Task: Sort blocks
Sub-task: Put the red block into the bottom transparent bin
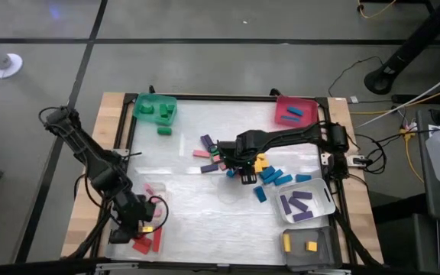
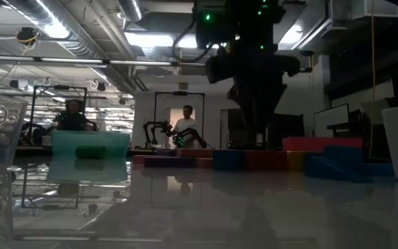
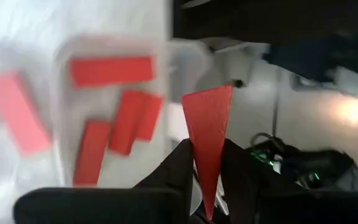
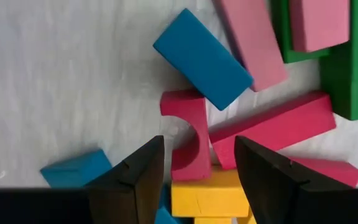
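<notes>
My left gripper (image 1: 150,221) (image 3: 208,174) hangs at the table's near left over a clear bin (image 1: 128,238) that holds several red blocks (image 3: 110,70). It is shut on a red wedge-shaped block (image 3: 207,124). My right gripper (image 1: 245,174) (image 4: 197,180) stands open, pointing down over the mixed pile of blocks (image 1: 235,160) in the table's middle. Its fingers stand on either side of a red arch-shaped block (image 4: 188,140) that lies on the table against a yellow block (image 4: 207,193) and a blue one (image 4: 202,57). No touch shows. My left gripper pinches the red wedge at its narrow end (image 3: 207,171) between the two fingers (image 3: 179,171). The wide end sticks out past the fingertips. The fingers slant down from above, and the wedge hangs clear above the clear bin.
A green bin (image 1: 156,107) stands at the far left and a pink-red bin (image 1: 295,111) at the far right. A clear bin with purple blocks (image 1: 305,202) and a grey bin with yellow blocks (image 1: 305,244) stand at the near right. One green block (image 1: 163,131) lies loose.
</notes>
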`<state>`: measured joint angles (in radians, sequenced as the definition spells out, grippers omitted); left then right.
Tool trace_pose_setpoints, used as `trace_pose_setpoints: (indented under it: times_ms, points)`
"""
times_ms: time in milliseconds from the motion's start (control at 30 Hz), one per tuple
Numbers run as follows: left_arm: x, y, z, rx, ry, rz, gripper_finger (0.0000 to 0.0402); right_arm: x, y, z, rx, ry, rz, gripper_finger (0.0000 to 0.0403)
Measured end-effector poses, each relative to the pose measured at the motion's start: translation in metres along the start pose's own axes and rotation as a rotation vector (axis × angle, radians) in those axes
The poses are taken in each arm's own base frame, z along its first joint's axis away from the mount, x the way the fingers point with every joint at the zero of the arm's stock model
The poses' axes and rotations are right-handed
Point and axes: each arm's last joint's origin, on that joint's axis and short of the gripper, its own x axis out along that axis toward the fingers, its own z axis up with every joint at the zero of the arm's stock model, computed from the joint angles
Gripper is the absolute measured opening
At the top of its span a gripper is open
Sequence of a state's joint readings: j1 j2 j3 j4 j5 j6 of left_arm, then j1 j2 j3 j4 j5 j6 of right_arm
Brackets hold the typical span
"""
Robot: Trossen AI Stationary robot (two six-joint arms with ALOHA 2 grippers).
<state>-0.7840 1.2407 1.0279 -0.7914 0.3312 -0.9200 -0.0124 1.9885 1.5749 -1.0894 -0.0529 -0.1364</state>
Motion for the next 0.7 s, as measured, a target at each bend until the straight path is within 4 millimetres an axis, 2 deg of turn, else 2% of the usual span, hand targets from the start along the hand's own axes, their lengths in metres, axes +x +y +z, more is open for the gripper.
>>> trace_pose_setpoints:
  times_ms: [167,333,567,700]
  points:
    - [0.012,0.007,-0.001,-0.172,0.029,0.123,0.0087,0.016,-0.002,0.002,0.003,0.052,-0.009,0.0193]
    - [0.021,0.01,0.003,-0.181,0.034,0.169,0.0114,0.032,-0.003,0.004,0.005,0.097,-0.003,0.0193]
    - [0.022,0.011,0.003,-0.107,0.041,0.171,0.011,0.034,-0.003,0.005,0.005,0.093,-0.003,0.0192]
    - [0.021,0.011,0.005,-0.094,0.039,0.169,0.0102,0.035,-0.004,0.005,0.005,0.093,-0.003,0.0165]
